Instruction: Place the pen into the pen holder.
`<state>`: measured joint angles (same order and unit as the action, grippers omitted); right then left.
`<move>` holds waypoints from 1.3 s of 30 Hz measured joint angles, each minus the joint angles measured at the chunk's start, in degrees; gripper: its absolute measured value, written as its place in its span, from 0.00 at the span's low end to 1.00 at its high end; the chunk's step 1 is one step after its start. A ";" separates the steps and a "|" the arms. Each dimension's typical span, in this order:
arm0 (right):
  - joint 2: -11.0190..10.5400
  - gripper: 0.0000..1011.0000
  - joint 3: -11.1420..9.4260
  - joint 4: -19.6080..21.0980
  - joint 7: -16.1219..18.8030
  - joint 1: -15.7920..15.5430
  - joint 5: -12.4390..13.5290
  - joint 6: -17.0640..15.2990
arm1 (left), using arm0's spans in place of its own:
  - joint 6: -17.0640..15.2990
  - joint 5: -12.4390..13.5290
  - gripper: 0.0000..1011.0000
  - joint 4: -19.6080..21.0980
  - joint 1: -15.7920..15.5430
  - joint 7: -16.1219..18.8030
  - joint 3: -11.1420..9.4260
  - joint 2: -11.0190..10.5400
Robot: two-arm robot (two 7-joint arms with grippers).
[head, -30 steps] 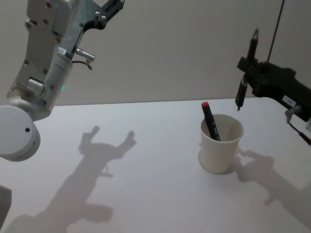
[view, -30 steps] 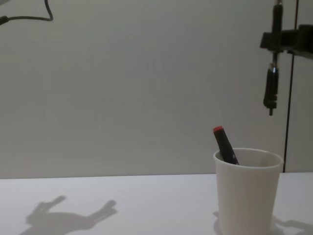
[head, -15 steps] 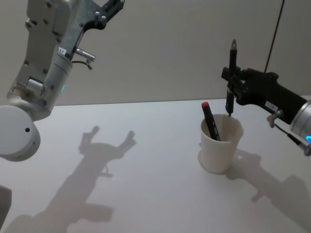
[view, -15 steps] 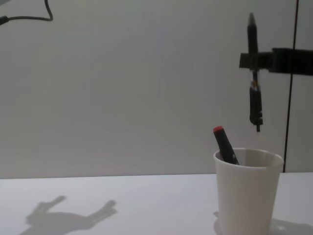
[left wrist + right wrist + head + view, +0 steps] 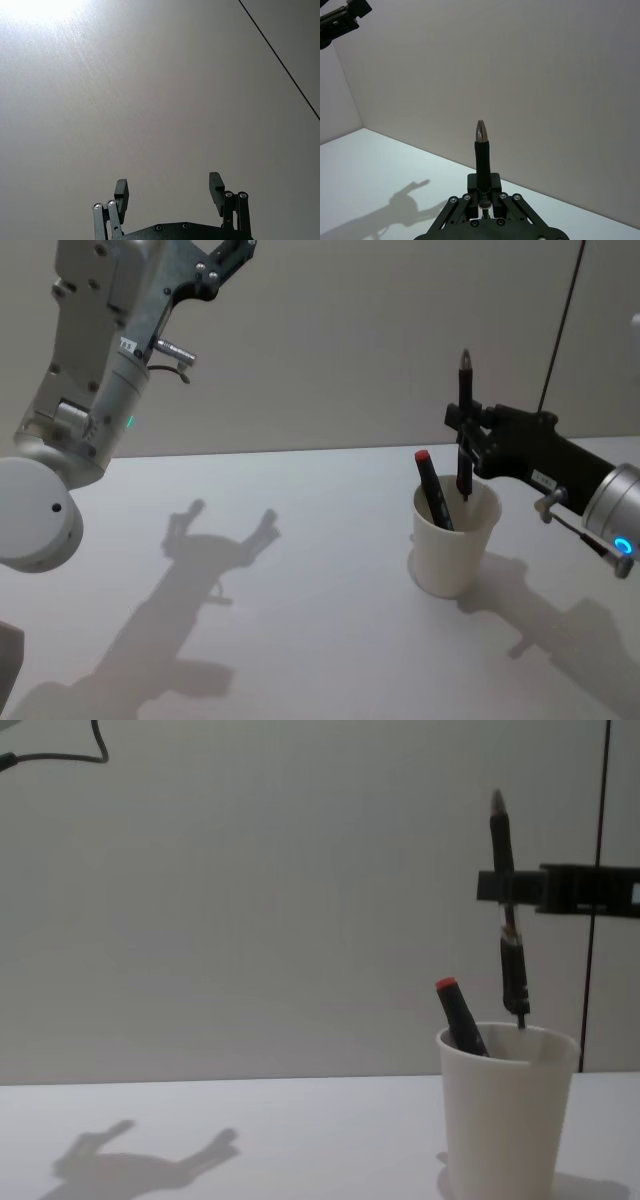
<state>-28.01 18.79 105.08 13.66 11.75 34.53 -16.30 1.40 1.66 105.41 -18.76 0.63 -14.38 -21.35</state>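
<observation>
Lowered from the cup's 1 o'clock, right gripper (image 5: pixel 466 430) clamping slim black pen (image 5: pixel 465 425) upright has its tip at the tapered white paper cup (image 5: pixel 455 535) rim; next, descend and release, left gripper (image 5: pixel 170 192) parked open.

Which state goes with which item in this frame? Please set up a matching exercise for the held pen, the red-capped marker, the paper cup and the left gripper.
Column A:
1. black pen
2. red-capped marker
3. white paper cup
4. left gripper

Column B:
a. raised high on the robot's left, fingers open, holding nothing
b. leaning inside the cup, cap end sticking out above the rim
c. held upright by the right gripper, lower tip at the cup's rim
d. standing upright on the table

Pairs: 1-c, 2-b, 3-d, 4-a
</observation>
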 joint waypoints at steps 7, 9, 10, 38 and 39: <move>0.09 0.13 0.47 -0.64 -0.02 -0.91 -0.27 1.88 | 0.00 0.00 0.99 0.00 0.00 0.00 0.00 0.00; 0.13 0.13 0.59 -0.85 0.00 -1.14 -0.36 2.40 | 0.00 0.00 0.99 0.00 0.00 0.00 0.00 0.00; 0.19 0.13 0.72 -1.06 0.05 -1.34 -0.50 3.08 | 0.00 0.00 0.99 0.00 0.00 0.00 0.00 0.00; 1.13 0.42 2.24 -3.96 0.10 -3.65 -1.88 9.67 | 0.00 0.00 0.99 0.00 0.00 0.00 0.00 0.00; 1.15 0.42 2.27 -3.99 0.09 -3.68 -1.90 9.76 | 0.00 0.00 0.99 0.00 0.00 0.00 0.00 0.00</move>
<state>-26.86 21.06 101.09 13.75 8.07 32.62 -6.53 1.40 1.66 105.41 -18.76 0.63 -14.38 -21.35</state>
